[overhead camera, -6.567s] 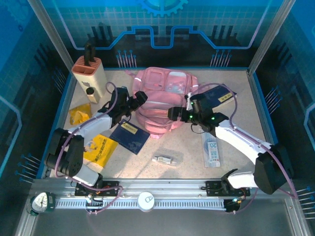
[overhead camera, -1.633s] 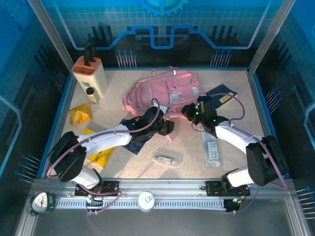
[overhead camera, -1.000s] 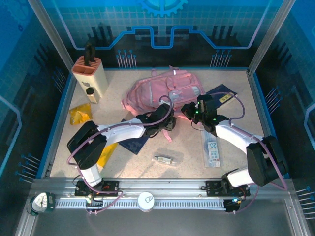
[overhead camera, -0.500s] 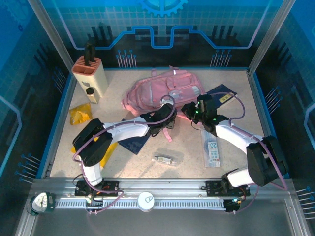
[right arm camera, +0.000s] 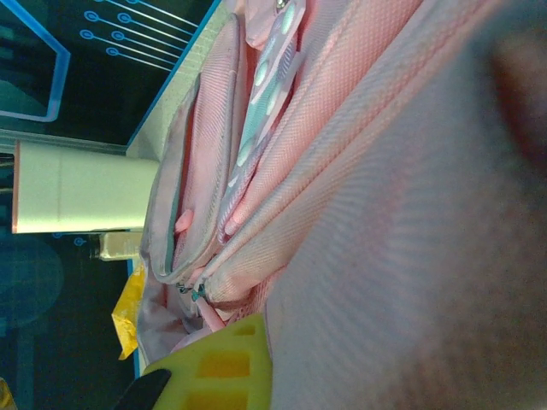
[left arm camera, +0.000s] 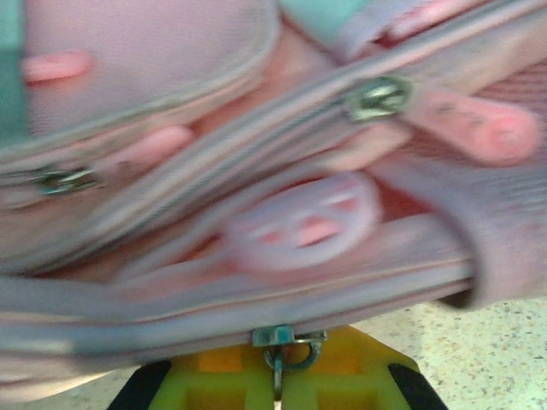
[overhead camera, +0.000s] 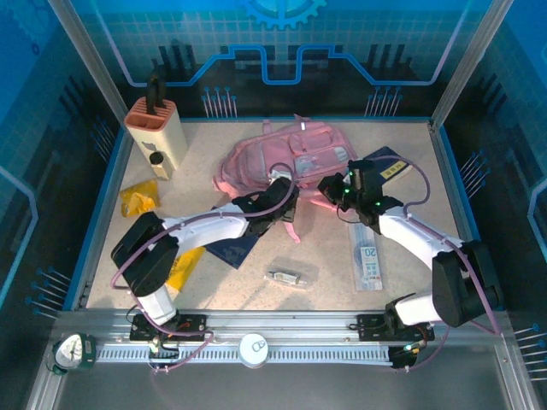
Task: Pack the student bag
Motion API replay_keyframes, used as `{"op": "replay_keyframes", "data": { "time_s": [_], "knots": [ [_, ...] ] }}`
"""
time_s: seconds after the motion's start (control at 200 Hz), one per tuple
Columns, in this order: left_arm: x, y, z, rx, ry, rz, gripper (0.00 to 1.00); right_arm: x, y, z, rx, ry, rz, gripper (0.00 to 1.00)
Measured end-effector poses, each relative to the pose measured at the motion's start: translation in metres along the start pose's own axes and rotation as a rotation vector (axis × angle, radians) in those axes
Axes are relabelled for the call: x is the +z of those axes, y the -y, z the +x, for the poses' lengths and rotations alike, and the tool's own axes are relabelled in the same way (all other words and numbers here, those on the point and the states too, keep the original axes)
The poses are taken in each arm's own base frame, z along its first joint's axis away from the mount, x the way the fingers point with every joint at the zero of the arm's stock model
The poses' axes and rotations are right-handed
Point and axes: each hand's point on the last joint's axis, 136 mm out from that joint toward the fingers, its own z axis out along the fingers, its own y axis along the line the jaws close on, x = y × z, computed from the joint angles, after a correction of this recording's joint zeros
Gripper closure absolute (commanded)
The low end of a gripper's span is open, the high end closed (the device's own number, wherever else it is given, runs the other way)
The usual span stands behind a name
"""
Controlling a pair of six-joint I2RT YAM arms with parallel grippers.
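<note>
Pink student bag laid flat, upper centre; left gripper pressed to its lower edge, opening indiscernible; right gripper seemingly clamped on bag fabric.

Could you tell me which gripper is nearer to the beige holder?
Left. The left gripper is at the student bag's near edge, to the right of the beige holder and closer to the bases; the right gripper is farther right, at the bag's right end.
</note>
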Motion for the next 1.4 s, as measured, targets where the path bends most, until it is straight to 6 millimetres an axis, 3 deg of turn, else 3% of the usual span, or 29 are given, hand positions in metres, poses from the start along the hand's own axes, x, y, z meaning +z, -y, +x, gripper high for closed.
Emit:
{"op": "replay_keyframes", "data": {
  "time_s": [0.18,0.35,0.535,0.785,0.881,1.046,1.221,1.401],
  "knots": [
    [-0.013,-0.041,0.009,-0.035,-0.026,-0.043,1.00,-0.007,-0.002,-0.015,-0.001,-0.028,-0.017,1.00],
    [-0.027,-0.061,0.009,-0.053,-0.042,-0.044,1.00,-0.006,-0.014,-0.033,-0.021,-0.049,-0.048,1.00],
    [-0.034,-0.042,0.014,-0.049,-0.083,0.067,1.00,0.011,-0.015,-0.052,-0.042,-0.077,-0.034,0.99],
    [-0.018,0.006,0.001,-0.052,-0.124,0.160,1.00,0.047,0.008,-0.095,-0.042,-0.080,0.027,0.66],
    [-0.009,0.018,-0.001,-0.061,-0.134,0.172,1.00,0.052,0.016,-0.102,-0.055,-0.077,0.041,0.53],
    [-0.005,0.018,0.006,-0.077,-0.165,0.166,1.00,0.042,0.023,-0.089,-0.085,-0.096,0.045,0.41],
    [-0.005,0.016,0.010,-0.077,-0.183,0.155,1.00,0.019,0.028,-0.042,-0.053,-0.165,0.030,0.31],
    [-0.006,0.014,0.014,-0.074,-0.197,0.149,1.00,0.024,0.023,0.015,-0.015,-0.258,-0.005,0.28]
  ]
}}
